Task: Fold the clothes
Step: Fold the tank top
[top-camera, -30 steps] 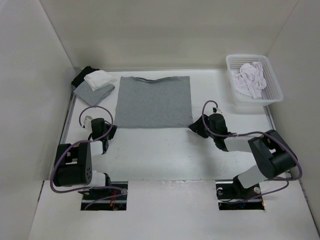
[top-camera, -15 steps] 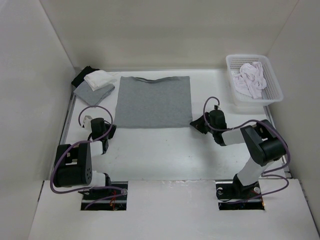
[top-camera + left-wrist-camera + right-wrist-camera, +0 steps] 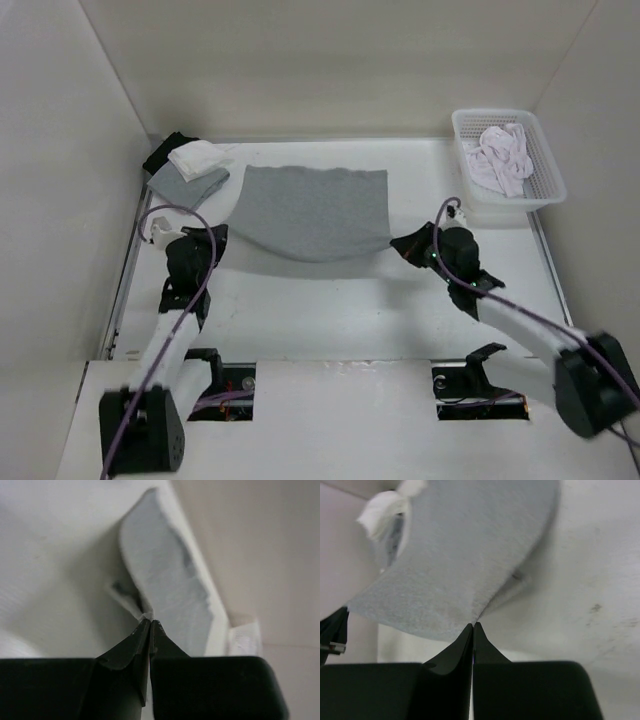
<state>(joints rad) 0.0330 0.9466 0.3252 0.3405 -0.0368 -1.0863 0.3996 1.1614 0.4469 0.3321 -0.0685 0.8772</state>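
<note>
The clothes, a grey garment, hang by their two near corners above the table, the near edge sagging between my arms while the far edge rests on the table. My left gripper is shut on the near left corner. My right gripper is shut on the near right corner. In the left wrist view the grey garment stretches away from the jaws. The right wrist view has the grey cloth spreading up and left from the fingertips.
A small stack of black, white and grey cloths lies at the back left, next to the grey garment. A white basket holding white garments stands at the back right. White walls enclose the table on three sides.
Both grippers have closed on the garment's near corners and lifted them off the table. The arms have stretched out, and the flat garment now sags between them.
</note>
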